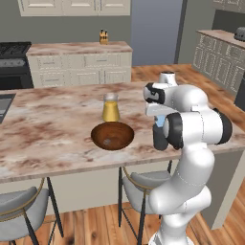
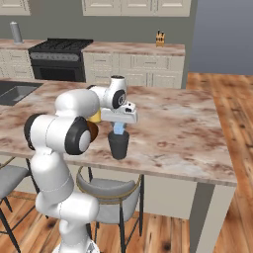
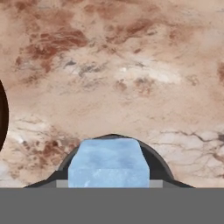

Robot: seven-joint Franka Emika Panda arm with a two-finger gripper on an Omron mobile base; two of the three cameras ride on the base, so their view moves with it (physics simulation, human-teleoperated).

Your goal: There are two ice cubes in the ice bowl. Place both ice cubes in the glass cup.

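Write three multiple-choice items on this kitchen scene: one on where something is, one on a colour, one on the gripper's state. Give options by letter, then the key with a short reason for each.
1. Where is the gripper?
A. Directly above the glass cup
B. Inside the ice bowl
C. Over the stove

2. What colour is the ice cube between the fingers?
A. Yellow
B. Pale light-blue
C. Reddish-brown

3. What is the state of the gripper?
A. Wide open and empty
B. Shut on the ice cube
C. Shut on the jar

Key:
1. A, the right base view shows the gripper just over the dark tumbler's mouth, near the counter's front edge.
2. B, the hand view shows a pale blue block at the fingertips.
3. B, the blue cube sits between the fingers above the cup, not yet released.
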